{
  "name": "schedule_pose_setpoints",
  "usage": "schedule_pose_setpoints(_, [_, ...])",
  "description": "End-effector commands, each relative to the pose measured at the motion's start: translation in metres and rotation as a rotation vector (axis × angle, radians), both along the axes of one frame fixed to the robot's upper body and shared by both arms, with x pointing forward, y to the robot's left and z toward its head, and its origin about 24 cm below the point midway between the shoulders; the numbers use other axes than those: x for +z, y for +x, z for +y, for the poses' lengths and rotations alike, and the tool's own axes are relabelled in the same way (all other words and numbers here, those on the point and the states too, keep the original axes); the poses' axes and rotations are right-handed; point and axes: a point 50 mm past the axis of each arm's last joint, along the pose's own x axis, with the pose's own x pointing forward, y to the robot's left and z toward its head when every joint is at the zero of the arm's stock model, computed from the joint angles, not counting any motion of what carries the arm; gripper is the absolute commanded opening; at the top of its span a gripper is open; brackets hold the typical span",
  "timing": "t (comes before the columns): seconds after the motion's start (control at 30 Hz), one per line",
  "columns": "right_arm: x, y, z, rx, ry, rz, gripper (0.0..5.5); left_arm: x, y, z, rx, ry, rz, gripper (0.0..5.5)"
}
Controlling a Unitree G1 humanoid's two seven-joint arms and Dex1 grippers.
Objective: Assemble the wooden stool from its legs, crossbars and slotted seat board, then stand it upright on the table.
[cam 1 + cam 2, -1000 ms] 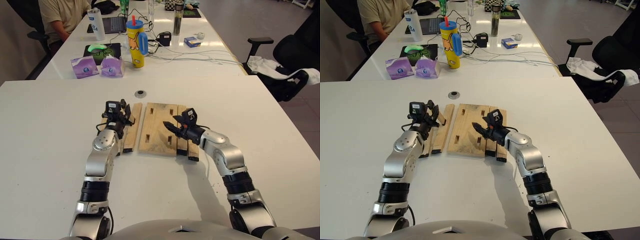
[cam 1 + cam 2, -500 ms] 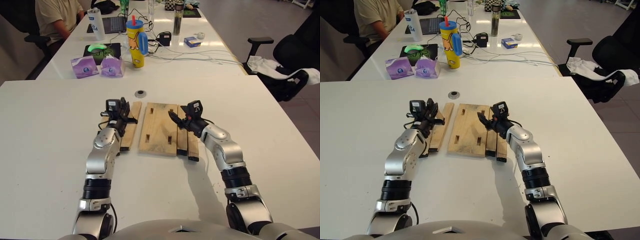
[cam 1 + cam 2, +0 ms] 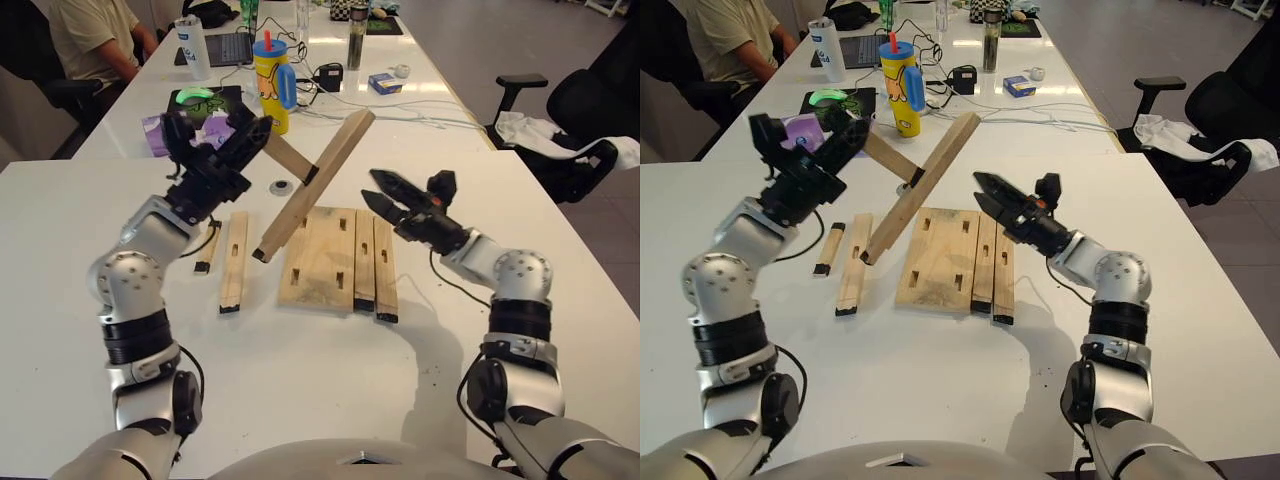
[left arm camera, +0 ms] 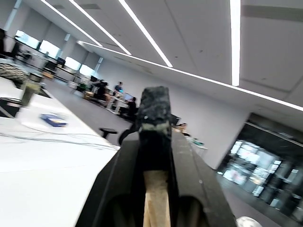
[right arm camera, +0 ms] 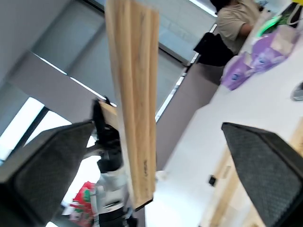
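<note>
Left gripper [image 3: 248, 140] is sitting up high over the left side of the table [image 3: 90, 260], clamping down on one end of a crossbar [image 3: 287, 158]. In the left wrist view the fingers [image 4: 187, 179] are pinching tight on the wood, with a dark end poking out past them. The other end of that crossbar is plugging into the side of a long leg [image 3: 298, 203], so the 2 pieces are making a T. The leg is slanting hard: top end pointing up and to the right, bottom end hanging right by the left edge of the seat board [image 3: 322, 255] (can't tell if it's actually touching the table or floating over it).

Right gripper [image 3: 370, 185] is hovering near the board's far right corner, close to the leg but not touching it — jaws gaping wide with nothing in them. The right wrist view is showing the leg farther off, between the 2 fingers [image 5: 42, 165].

Seat board is lying flat mid-table, slots facing up. 2 spare legs [image 3: 364, 262] are lying snug against its right edge, side by side. Left of the board a slotted leg [image 3: 233, 262] is lying on its own, and a short bar [image 3: 207, 252] with dark ends is lying just beyond that.
</note>
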Motion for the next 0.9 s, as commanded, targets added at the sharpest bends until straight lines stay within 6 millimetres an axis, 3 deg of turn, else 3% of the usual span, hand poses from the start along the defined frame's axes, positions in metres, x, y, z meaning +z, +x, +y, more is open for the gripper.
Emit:
schedule_pose_setpoints(0.03, [0.022, 0.0, 0.004, 0.087, 0.053, -0.05, 5.01, 0.009, -0.001, -0.002, -0.124, -0.069, 0.014, 0.39])
schedule_pose_setpoints(0.3, [0.034, -0.007, 0.021, 0.108, 0.012, -0.177, 5.01, 0.003, -0.004, -0.018, -0.212, -0.147, 0.077, 0.39])
schedule_pose_setpoints(0.53, [0.038, -0.017, 0.021, 0.156, 0.078, -0.208, 4.0, -0.001, -0.004, -0.018, -0.213, -0.158, 0.112, 0.39])
schedule_pose_setpoints(0.9, [0.04, -0.014, 0.02, 0.128, 0.098, -0.226, 2.19, -0.001, -0.011, -0.024, -0.257, -0.135, 0.113, 0.39])
